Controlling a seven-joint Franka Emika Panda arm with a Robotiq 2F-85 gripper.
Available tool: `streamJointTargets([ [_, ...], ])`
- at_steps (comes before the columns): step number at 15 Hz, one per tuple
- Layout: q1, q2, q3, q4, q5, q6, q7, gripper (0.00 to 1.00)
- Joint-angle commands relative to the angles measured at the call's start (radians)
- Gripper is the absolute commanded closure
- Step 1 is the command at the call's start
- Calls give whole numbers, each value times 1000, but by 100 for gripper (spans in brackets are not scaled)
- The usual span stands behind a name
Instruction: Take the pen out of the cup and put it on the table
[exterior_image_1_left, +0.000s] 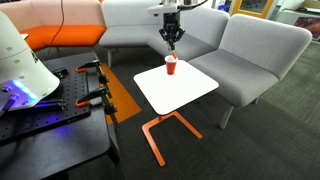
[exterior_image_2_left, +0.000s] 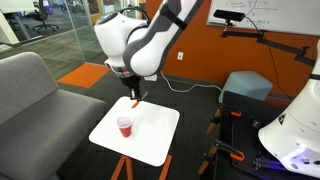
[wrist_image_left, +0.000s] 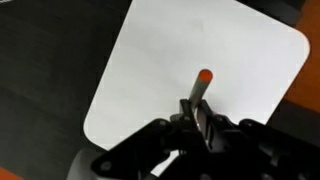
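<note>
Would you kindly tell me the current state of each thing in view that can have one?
Gripper: shut on the pen, raised above the table.
Pen: out of the cup, held in the air, not yet laid down.
Cup: upright on the table, no pen sticking out.
Table: standing, with the cup on its top.

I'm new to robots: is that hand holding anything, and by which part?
The hand holds a pen by its dark end; the orange tip sticks out free over the table.
</note>
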Motion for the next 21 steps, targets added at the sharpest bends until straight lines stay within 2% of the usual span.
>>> streamJointTargets([
  [1, 29, -73, -64, -170, -32, 215, 185, 97],
  [3, 72, -58, -133, -218, -81, 338, 311, 97],
  [5, 160, -29, -246, -240, -153, 433, 468, 97],
  [7, 242, 8, -347, -248, -224, 501, 643, 97],
  [9, 301, 56, -402, -243, -235, 535, 752, 97],
  [14, 285, 172, -326, -213, -179, 557, 792, 97],
  [17, 299, 212, -334, -181, -177, 526, 809, 97],
  [18, 338, 226, -362, -182, -75, 538, 730, 97],
  [20, 314, 239, -334, -174, 9, 534, 667, 97],
  [21, 304, 245, -320, -170, 48, 537, 630, 63],
])
